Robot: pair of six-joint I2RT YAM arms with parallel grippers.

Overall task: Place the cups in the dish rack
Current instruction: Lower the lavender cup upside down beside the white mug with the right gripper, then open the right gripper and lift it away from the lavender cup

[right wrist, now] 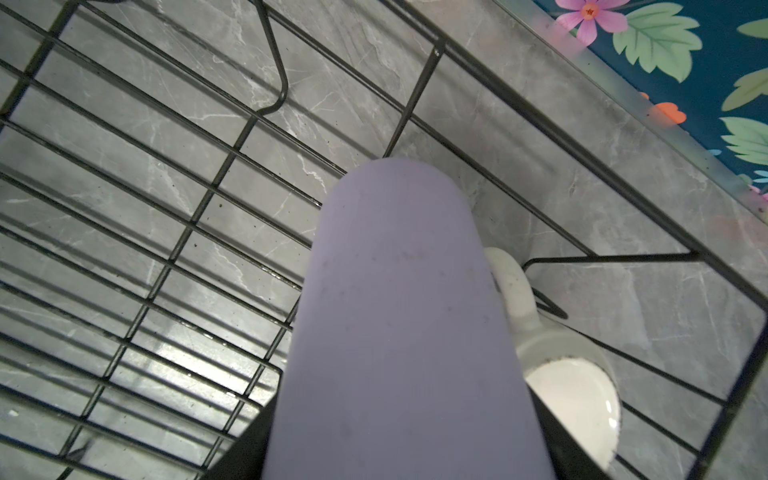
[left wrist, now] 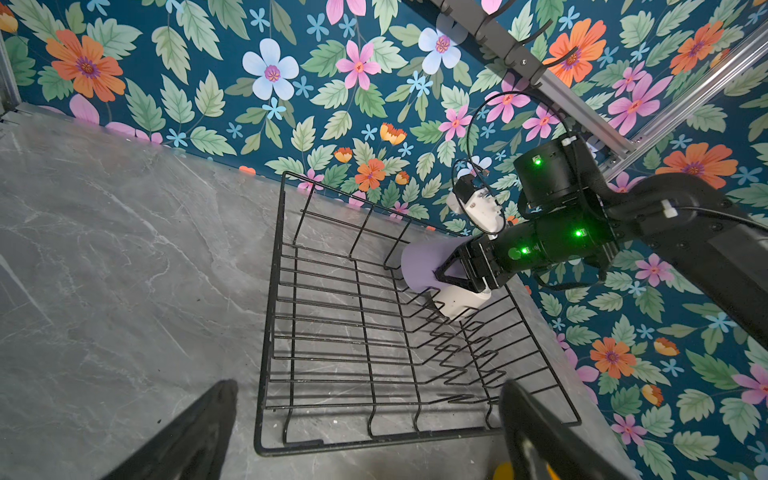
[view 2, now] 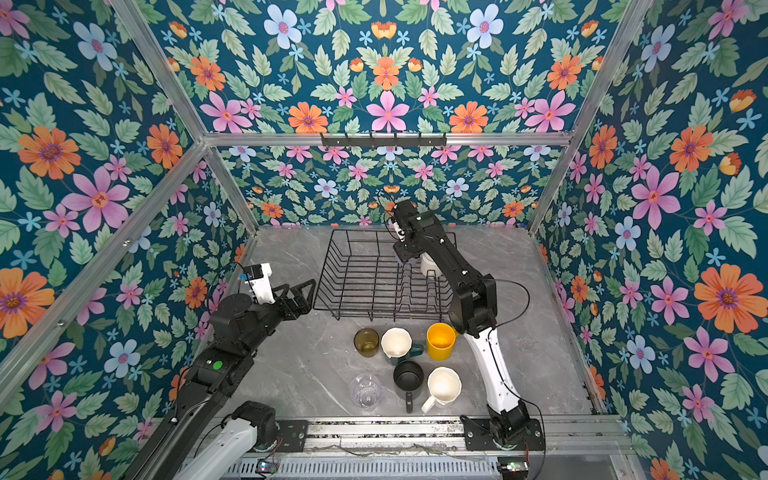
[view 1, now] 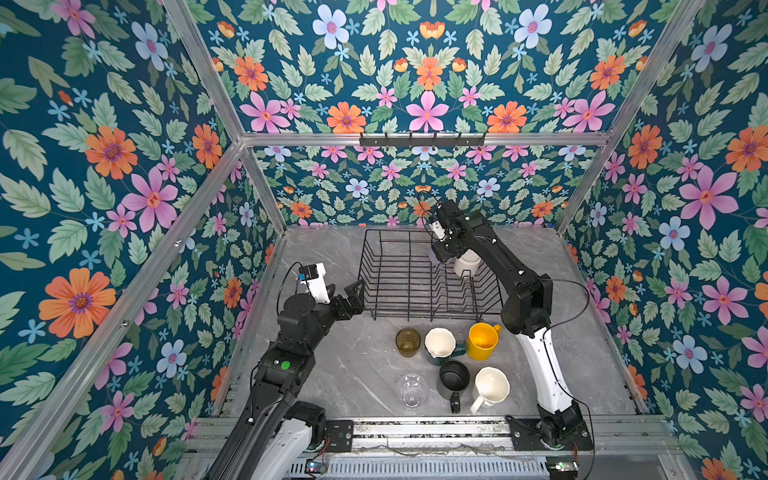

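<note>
The black wire dish rack (view 1: 415, 286) (left wrist: 324, 444) stands at the back of the table. My right gripper (view 1: 441, 257) (right wrist: 403, 449) hangs over its far right part, shut on the lavender tumbler (left wrist: 424, 264) (right wrist: 399, 311). Just beside the tumbler a white mug (view 1: 467, 265) (right wrist: 569, 386) lies among the prongs. My left gripper (view 1: 351, 296) (left wrist: 368, 388) is open and empty at the rack's near left corner. In front of the rack stand an olive-amber glass (view 1: 407, 341), a dark green mug (view 1: 440, 344), a yellow mug (view 1: 482, 340), a black mug (view 1: 454, 379), a white mug (view 1: 491, 386) and a clear glass (view 1: 411, 390).
Floral walls enclose the grey marble table (view 1: 332, 374) on three sides. A black hook rail (view 1: 422, 139) hangs on the back frame. My right arm (view 1: 523, 299) reaches over the rack's right side, next to the yellow mug.
</note>
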